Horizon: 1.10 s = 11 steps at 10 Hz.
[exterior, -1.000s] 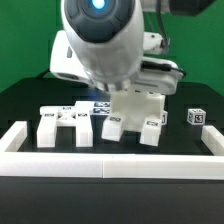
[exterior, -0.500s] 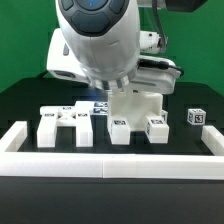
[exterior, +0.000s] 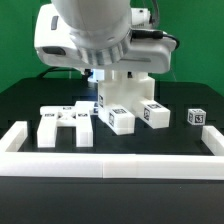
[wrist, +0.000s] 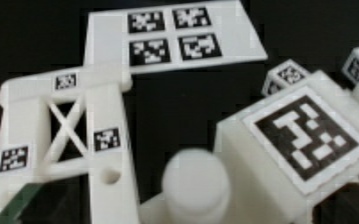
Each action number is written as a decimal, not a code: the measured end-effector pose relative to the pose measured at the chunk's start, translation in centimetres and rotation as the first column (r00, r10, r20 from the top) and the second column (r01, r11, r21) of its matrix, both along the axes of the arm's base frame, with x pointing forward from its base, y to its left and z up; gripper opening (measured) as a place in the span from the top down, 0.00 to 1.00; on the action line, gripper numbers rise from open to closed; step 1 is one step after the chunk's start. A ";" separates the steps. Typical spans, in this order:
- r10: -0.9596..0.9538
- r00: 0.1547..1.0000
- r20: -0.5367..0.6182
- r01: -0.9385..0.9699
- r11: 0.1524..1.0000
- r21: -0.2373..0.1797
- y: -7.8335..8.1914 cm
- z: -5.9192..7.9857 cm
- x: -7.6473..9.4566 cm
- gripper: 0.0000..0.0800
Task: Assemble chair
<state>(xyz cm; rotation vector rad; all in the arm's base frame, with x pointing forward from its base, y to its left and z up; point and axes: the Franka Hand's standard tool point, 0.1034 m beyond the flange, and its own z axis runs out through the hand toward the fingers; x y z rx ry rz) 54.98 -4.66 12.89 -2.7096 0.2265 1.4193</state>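
Observation:
A chunky white chair part with two tagged legs hangs tilted directly under the big arm. It turns together with the arm, so my gripper appears shut on its wide body; the fingers themselves are hidden. In the wrist view one tagged face and a round white peg of this part fill the near field. A flat white frame with crossed bars lies on the black table towards the exterior view's left. A small tagged cube sits at the exterior view's right.
A long white border rail runs along the front and up both sides. The marker board lies flat beyond the frame. The green backdrop stands behind the table.
The arm has swung towards the exterior view's left, and the chunky part has turned with it, its legs now spread and pointing more to the right.

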 end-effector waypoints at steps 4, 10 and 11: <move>0.016 0.946 0.323 -0.002 0.999 -0.045 0.7 -1.6 2.7 0.19; 0.059 0.734 0.677 0.019 0.994 -0.107 1.3 -3.0 4.5 0.19; 0.059 0.733 0.677 0.019 0.994 -0.107 1.3 -3.0 4.5 0.19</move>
